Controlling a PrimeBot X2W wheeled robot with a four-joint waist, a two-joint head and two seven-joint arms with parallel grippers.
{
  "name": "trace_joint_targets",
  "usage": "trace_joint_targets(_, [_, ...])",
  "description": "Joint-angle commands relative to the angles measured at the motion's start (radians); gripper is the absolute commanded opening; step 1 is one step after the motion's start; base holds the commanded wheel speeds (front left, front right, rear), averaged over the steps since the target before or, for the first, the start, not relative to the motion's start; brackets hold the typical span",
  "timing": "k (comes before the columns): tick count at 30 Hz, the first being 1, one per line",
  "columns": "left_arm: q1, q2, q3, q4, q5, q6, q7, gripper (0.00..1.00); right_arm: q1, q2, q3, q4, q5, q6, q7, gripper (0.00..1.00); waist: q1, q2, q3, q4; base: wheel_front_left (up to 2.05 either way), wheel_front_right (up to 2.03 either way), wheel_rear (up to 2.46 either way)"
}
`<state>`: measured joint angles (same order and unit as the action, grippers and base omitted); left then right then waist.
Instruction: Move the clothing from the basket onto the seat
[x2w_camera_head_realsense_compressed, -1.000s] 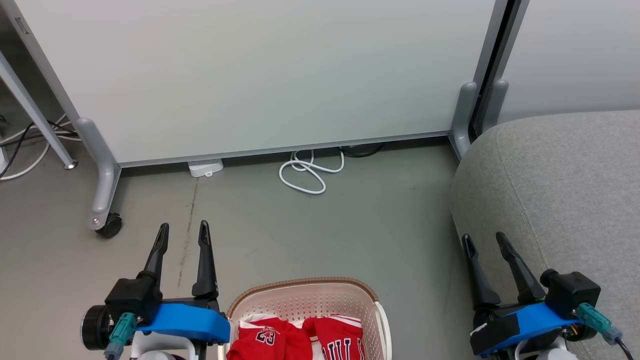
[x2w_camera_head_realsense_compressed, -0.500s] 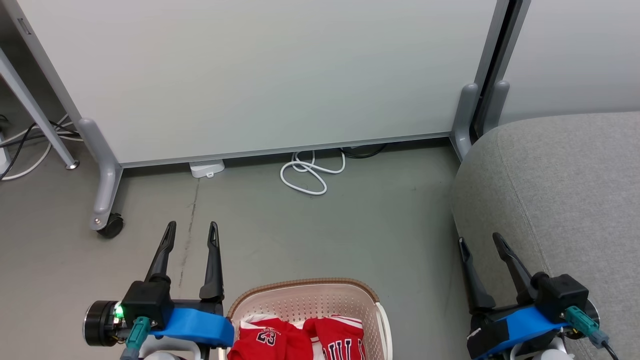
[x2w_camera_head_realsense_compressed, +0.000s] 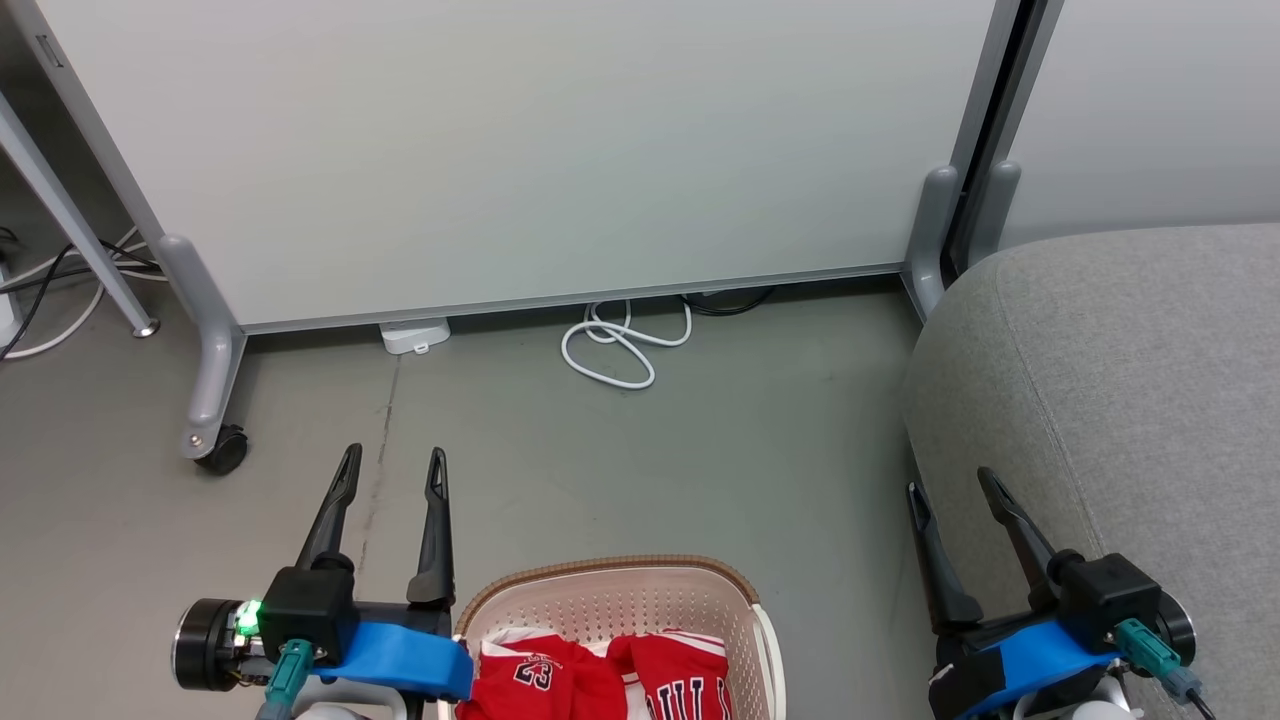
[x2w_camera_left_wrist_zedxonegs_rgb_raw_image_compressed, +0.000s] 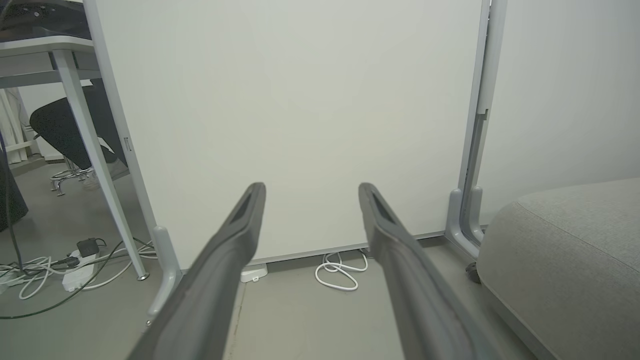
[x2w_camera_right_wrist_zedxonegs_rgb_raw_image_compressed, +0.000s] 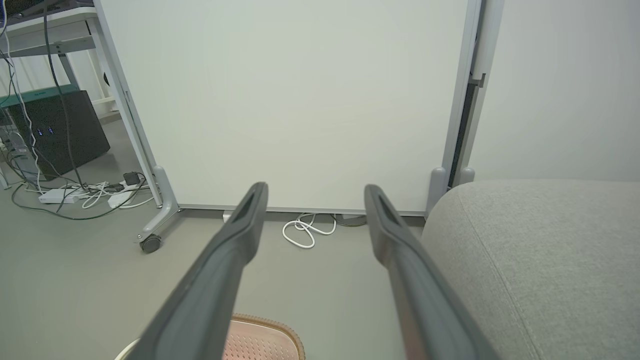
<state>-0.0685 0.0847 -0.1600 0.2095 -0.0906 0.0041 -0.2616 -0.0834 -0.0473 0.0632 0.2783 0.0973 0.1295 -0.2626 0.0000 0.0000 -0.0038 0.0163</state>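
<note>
Red clothing (x2w_camera_head_realsense_compressed: 600, 680) with white trim, one piece marked "23", lies in the cream perforated basket (x2w_camera_head_realsense_compressed: 620, 590) at the bottom middle of the head view; the basket's rim (x2w_camera_right_wrist_zedxonegs_rgb_raw_image_compressed: 265, 335) also peeks up in the right wrist view. The grey fabric seat (x2w_camera_head_realsense_compressed: 1130, 380) fills the right side. My left gripper (x2w_camera_head_realsense_compressed: 393, 462) hovers open just left of the basket, nothing between its fingers. Open as well, my right gripper (x2w_camera_head_realsense_compressed: 950, 484) stands at the seat's rounded edge. Both point toward the white partition.
A white wheeled partition (x2w_camera_head_realsense_compressed: 520, 150) stands ahead, its caster foot (x2w_camera_head_realsense_compressed: 215, 445) at the left. A coiled white cable (x2w_camera_head_realsense_compressed: 620, 345) and a small white adapter (x2w_camera_head_realsense_compressed: 412, 335) lie on the grey floor. A table leg (x2w_camera_head_realsense_compressed: 75, 230) and cables sit far left.
Both grippers have stayed near the bottom of the head view. The left one shifted slightly right, the right one slightly left. The clothing and basket have not moved.
</note>
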Motion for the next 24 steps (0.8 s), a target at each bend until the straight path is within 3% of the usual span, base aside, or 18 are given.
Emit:
trace_joint_targets(1, [-0.006, -0.002, 0.006, 0.000, 0.003, -0.005, -0.005, 1.00, -0.003, -0.006, -0.001, 0.004, -0.002, 0.002, -0.003, 1.00, 0.0000, 0.0000, 0.000, 0.001, 0.00, 0.00, 0.00])
trace_joint_targets(24, [-0.017, -0.022, 0.034, 0.012, 0.001, -0.039, -0.005, 1.00, -0.011, -0.005, -0.007, 0.026, 0.034, 0.002, -0.003, 1.00, 0.0000, 0.0000, 0.006, 0.000, 0.00, 0.00, 0.00])
